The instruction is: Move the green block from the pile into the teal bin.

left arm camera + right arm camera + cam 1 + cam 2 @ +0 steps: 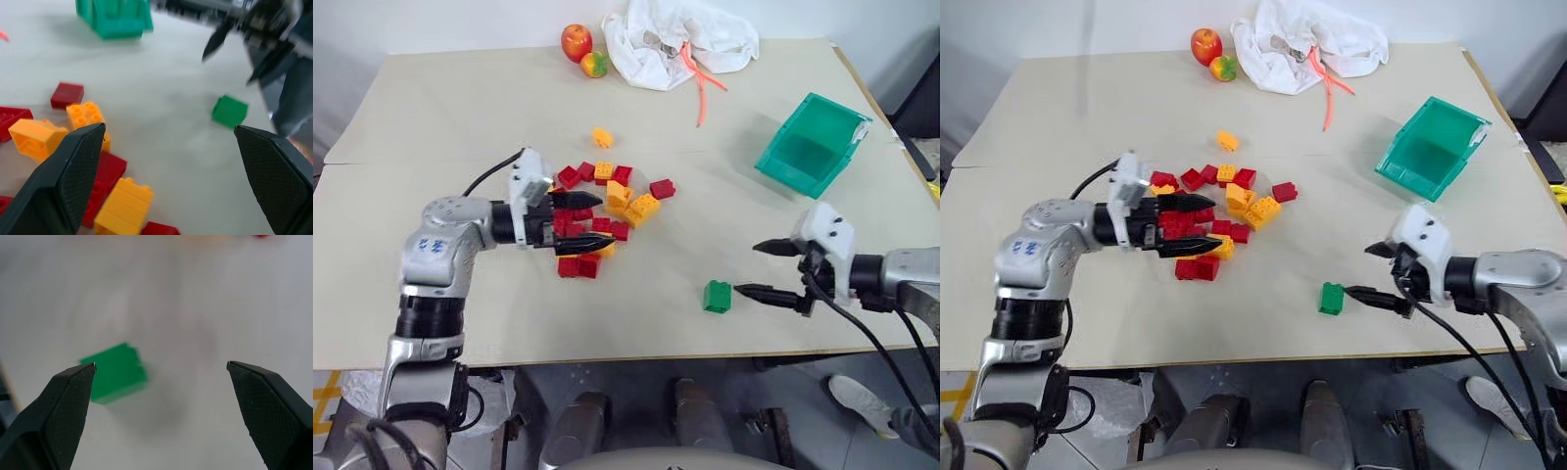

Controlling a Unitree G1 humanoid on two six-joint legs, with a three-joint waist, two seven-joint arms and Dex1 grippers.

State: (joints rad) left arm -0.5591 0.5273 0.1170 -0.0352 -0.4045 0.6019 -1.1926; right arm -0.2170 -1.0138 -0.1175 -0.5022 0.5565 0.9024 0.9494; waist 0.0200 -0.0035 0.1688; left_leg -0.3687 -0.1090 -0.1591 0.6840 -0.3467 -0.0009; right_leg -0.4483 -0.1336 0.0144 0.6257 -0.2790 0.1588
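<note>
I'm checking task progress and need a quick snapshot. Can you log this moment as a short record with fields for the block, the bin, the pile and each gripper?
block: small dark-green studded plastic brick, lying on the table apart from the pile, near the front edge
bin: translucent teal rectangular plastic box, upright, holding no brick
pile: red and yellow-orange bricks
left gripper: open, at the pile
right gripper: open, beside the block, holding nothing

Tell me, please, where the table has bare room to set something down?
The near-left stretch of the table is bare, as is the strip between the pile and the teal bin. It is crowded at the pile, and at the far edge around the fruit and white cloth.
</note>
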